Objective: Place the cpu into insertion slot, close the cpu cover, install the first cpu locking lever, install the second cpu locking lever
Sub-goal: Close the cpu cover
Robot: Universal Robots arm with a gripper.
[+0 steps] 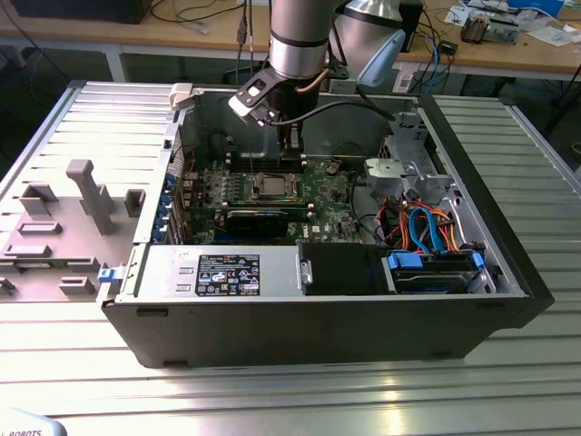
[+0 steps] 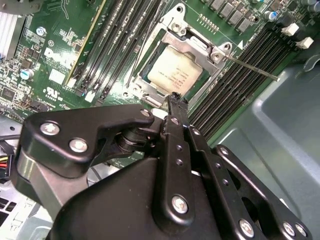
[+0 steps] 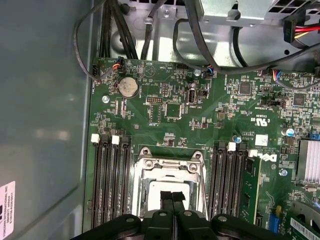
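We see the gripper (image 3: pixel 173 196), fingers pressed together on nothing, tips by the cpu (image 2: pixel 175 75), chip faintly printed, seated in the insertion slot (image 2: pixel 141 76) under the lowered cpu cover (image 2: pixel 197 47), locking lever (image 2: pixel 252 67) jutting out

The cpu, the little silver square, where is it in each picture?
Exterior view: the cpu sits on the motherboard, under the arm.
Second wrist view: cpu just beyond the pincer tip.
First wrist view: cpu partly behind the pincer.
Shared landmark: the silvery cpu cover framing it.
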